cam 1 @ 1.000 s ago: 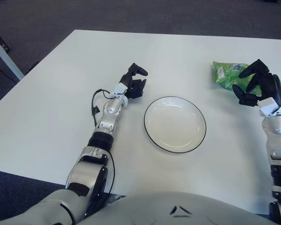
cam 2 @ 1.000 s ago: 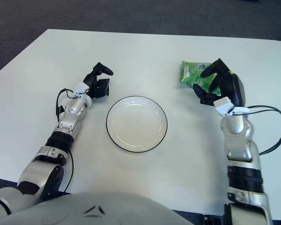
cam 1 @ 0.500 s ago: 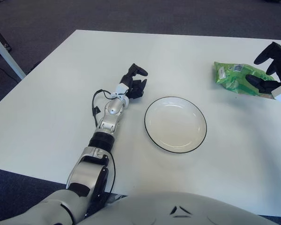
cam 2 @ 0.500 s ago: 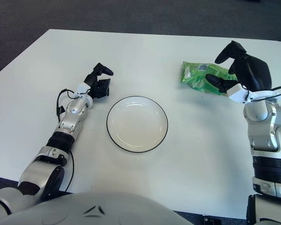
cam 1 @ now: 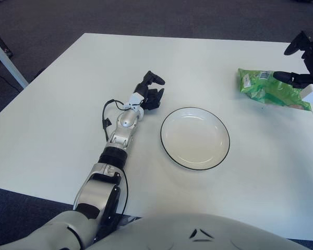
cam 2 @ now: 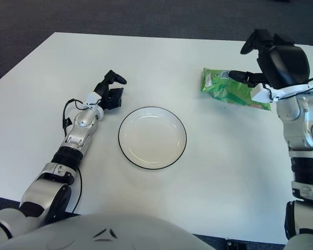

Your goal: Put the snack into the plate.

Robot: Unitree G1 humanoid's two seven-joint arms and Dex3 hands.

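Only right-eye view shows right hand (cam 2: 274, 57) whole above snack (cam 2: 230, 91).

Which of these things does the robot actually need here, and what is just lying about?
Needed: green snack bag; white plate; right hand, fingers open over the bag's right end.

Just there: left hand, resting left of the plate; white table; grey floor.

An office-like room: a plain white table (cam 1: 52, 125) stands on dark grey carpet (cam 1: 146, 15).
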